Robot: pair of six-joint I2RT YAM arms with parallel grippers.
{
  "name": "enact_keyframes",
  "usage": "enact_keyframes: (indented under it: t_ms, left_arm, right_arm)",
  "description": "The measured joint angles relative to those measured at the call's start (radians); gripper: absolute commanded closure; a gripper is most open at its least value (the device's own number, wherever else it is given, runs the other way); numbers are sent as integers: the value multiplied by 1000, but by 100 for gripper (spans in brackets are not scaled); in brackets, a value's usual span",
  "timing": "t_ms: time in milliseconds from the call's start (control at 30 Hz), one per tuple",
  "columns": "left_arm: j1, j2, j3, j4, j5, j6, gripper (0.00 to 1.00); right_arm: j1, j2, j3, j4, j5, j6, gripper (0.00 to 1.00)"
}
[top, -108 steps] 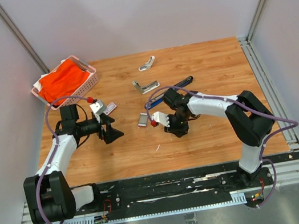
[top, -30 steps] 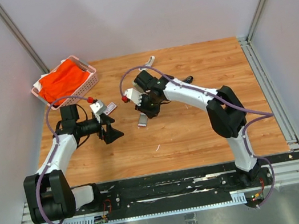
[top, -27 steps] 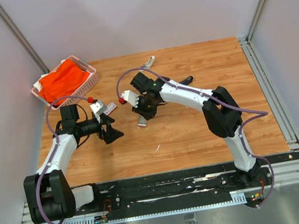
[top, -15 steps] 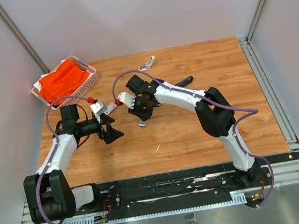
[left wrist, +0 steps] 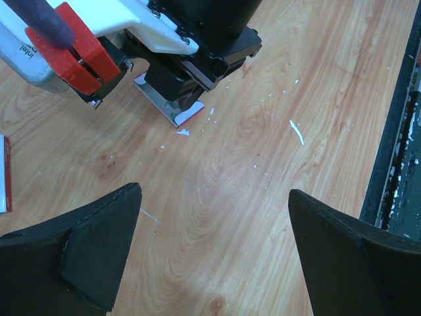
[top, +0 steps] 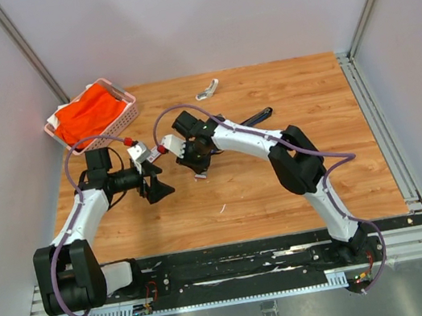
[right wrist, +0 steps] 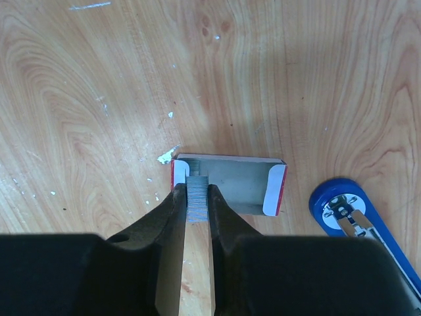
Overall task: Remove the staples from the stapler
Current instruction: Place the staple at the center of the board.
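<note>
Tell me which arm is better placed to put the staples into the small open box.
Right. The right hand grips the staples over the edge of the box. The left hand is open, empty and farther from it.

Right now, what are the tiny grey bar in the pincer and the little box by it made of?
The staples look like metal: dull silvery grey, with fine ridges across. The box is probably thin cardboard: flat matte grey inside, white-and-red folded end flaps.
</note>
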Motion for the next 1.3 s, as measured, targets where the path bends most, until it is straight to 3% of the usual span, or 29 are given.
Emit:
enact_keyframes:
  t_ms: [1300]
  left_arm:
    - [0,0,0,-8,0,4,2]
  right_arm:
    - [0,16,-20,10,23,-1,83]
